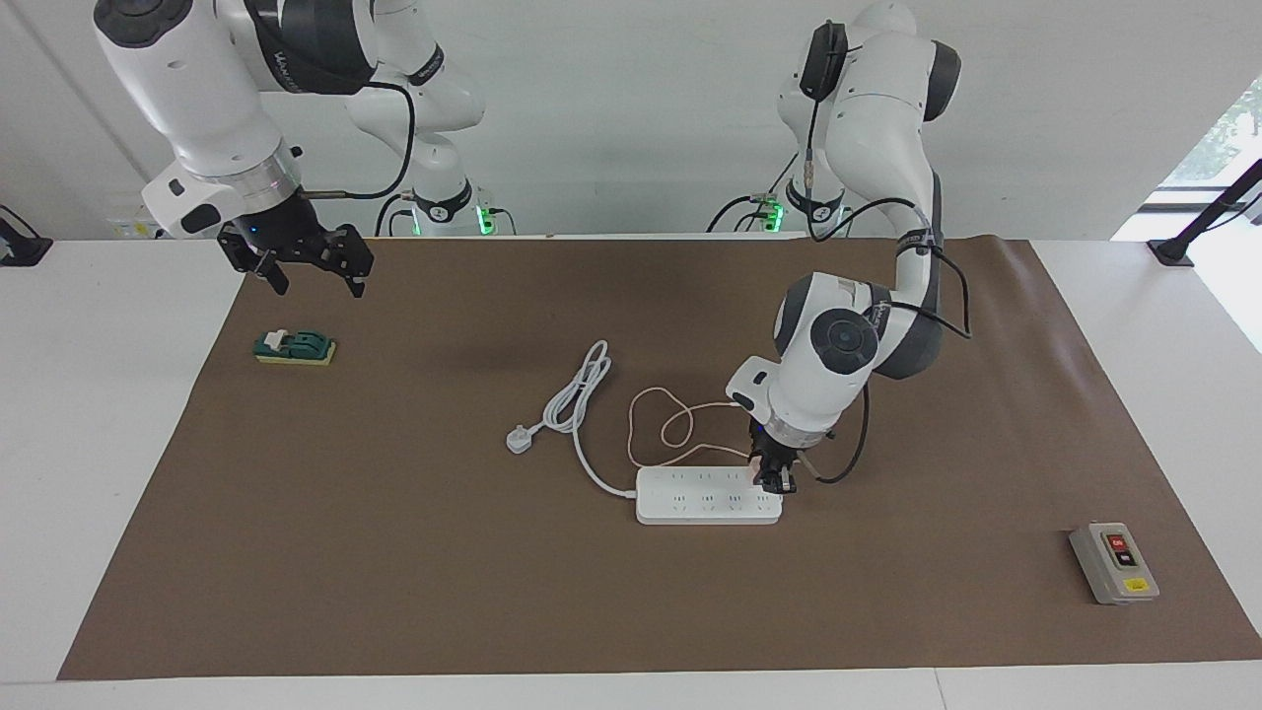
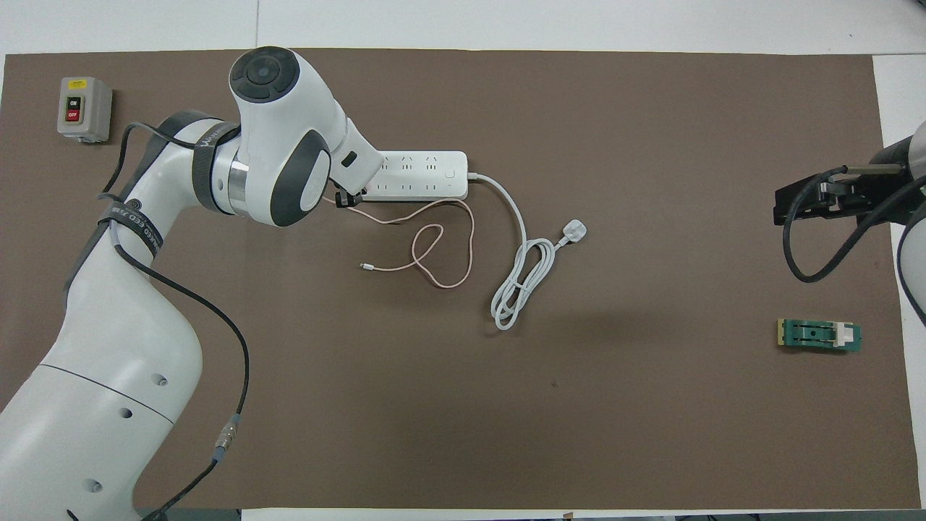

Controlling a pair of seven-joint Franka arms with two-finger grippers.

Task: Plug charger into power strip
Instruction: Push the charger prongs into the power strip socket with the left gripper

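brown mat (image 1: 394, 552), power strip (image 1: 705, 495) lengthwise along table

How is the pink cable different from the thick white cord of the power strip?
The pink cable is thin and lies in open loops; the white cord is thick and folded into a tight bundle. The pink cable ends in a small connector, the white cord in a three-pin plug. Both lie on the brown mat, nearer the robots than the power strip.

Your left arm: reaches out from its base, elbow bent, wrist pointing straight down; left gripper (image 1: 774, 480) low, fingers closed. Your right arm: waits raised, wrist pointing straight down; right gripper (image 1: 308, 273) in the air, fingers spread wide, holding nothing.
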